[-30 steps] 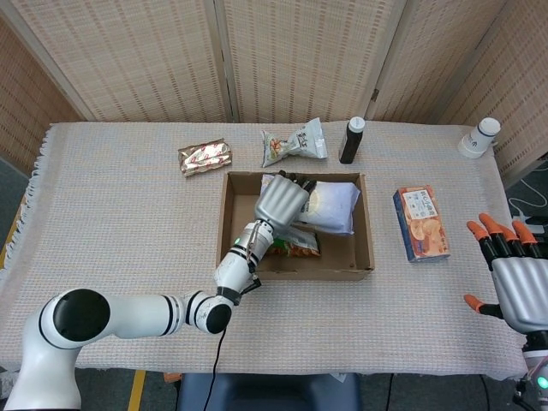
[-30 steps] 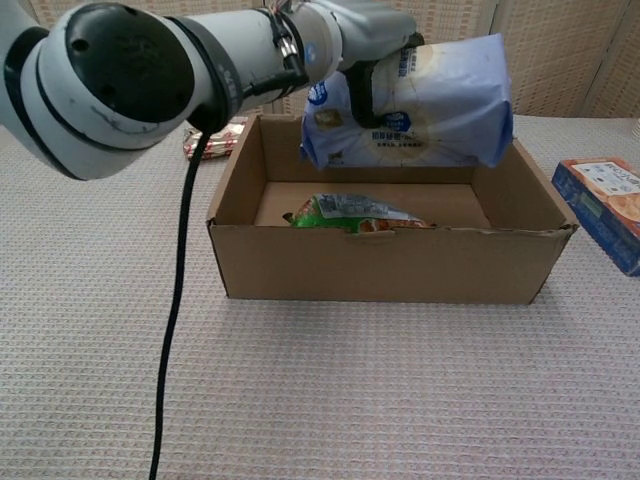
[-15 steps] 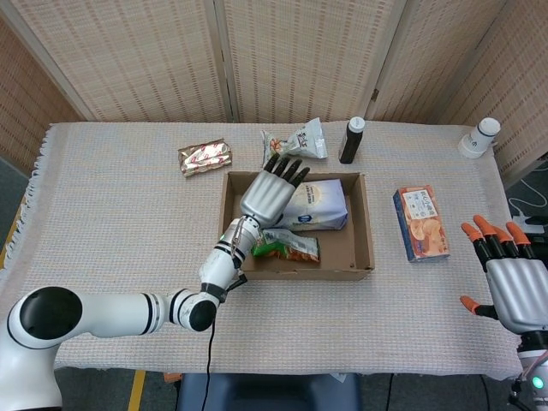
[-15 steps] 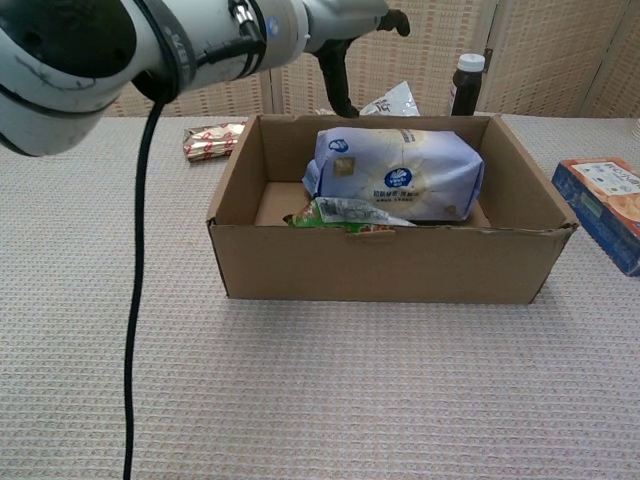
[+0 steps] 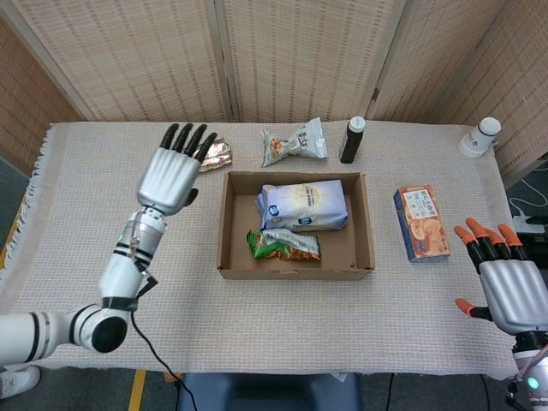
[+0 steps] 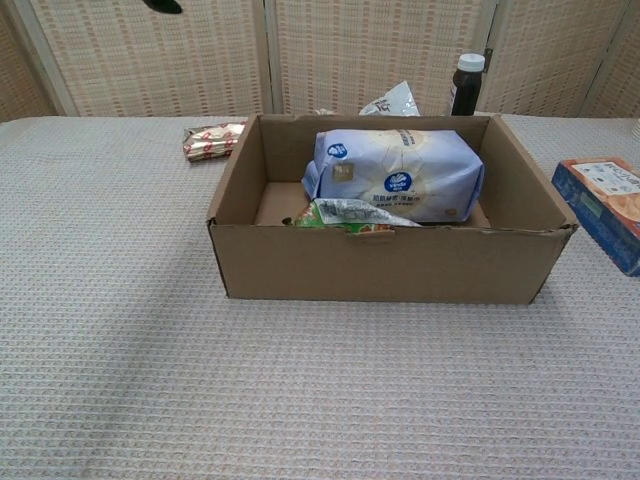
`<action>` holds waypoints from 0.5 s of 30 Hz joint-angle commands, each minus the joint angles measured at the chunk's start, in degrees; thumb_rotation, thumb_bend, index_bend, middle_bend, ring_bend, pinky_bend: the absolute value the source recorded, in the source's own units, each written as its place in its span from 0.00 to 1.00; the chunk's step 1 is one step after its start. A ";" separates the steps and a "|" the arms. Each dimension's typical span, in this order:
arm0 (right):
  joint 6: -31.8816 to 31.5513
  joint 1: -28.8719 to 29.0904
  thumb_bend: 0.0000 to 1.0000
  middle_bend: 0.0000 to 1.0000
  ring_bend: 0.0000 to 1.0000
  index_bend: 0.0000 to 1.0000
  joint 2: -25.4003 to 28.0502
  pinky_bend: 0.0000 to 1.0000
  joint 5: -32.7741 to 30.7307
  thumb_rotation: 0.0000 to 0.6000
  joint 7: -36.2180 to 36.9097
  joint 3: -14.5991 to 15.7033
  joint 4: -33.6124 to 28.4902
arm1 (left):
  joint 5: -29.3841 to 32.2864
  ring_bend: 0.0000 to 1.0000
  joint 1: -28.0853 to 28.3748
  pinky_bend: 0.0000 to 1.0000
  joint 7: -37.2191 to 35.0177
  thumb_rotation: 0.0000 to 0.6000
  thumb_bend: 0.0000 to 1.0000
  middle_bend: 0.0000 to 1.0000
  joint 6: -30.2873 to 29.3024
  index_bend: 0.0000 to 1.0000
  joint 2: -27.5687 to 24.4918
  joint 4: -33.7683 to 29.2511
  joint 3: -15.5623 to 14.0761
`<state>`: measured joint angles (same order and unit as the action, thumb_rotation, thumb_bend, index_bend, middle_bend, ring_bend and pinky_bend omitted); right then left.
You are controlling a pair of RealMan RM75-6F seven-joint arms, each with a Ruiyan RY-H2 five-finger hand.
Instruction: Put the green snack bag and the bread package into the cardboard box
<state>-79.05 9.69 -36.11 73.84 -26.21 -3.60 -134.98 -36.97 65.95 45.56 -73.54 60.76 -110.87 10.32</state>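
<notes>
The cardboard box (image 5: 296,224) sat open-topped in the middle of the counter (image 5: 103,214) and held both task items. The bread package (image 5: 301,205), pale blue and white, lay along the far side of the box floor, and the green snack bag (image 5: 283,245) lay in front of it, against the near wall. In the chest view the near wall hid most of the green snack bag (image 6: 345,212), so only its crinkled top edge showed above the rim, while the bread package (image 6: 392,175) stood clear behind it.

The left hand (image 5: 172,174) hung over the counter to the left of the box, fingers straight and spread, holding nothing; its fingertips covered part of a foil snack packet (image 5: 215,155). In the chest view only a dark fingertip showed at the top edge. The right hand (image 5: 501,282) was at the lower right corner, fingers apart and empty, its wrist cut off by the frame.

Behind the box lay another snack bag (image 5: 294,141) beside a dark bottle (image 5: 351,139). An orange-and-blue carton (image 5: 420,223) lay right of the box; the chest view cropped it
</notes>
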 commanded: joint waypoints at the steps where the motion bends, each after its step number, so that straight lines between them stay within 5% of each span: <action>1: 0.36 0.19 0.03 0.00 0.00 0.10 -0.41 0.00 0.12 1.00 -0.52 0.17 -0.01 | -8.00 0.00 -9.46 0.12 -5.41 1.00 0.25 0.06 -7.06 0.00 -9.21 -7.51 -3.42; 15: 0.45 0.10 0.03 0.00 0.00 0.10 -1.14 0.00 1.60 1.00 -0.97 0.67 -0.01 | -33.91 0.05 -31.80 0.16 -16.53 1.00 0.25 0.14 -17.67 0.05 -16.12 -7.01 -14.43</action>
<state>-78.61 9.79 -37.23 75.41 -27.21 -2.95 -134.99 -68.36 36.82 31.11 -89.53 45.52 -118.48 -2.25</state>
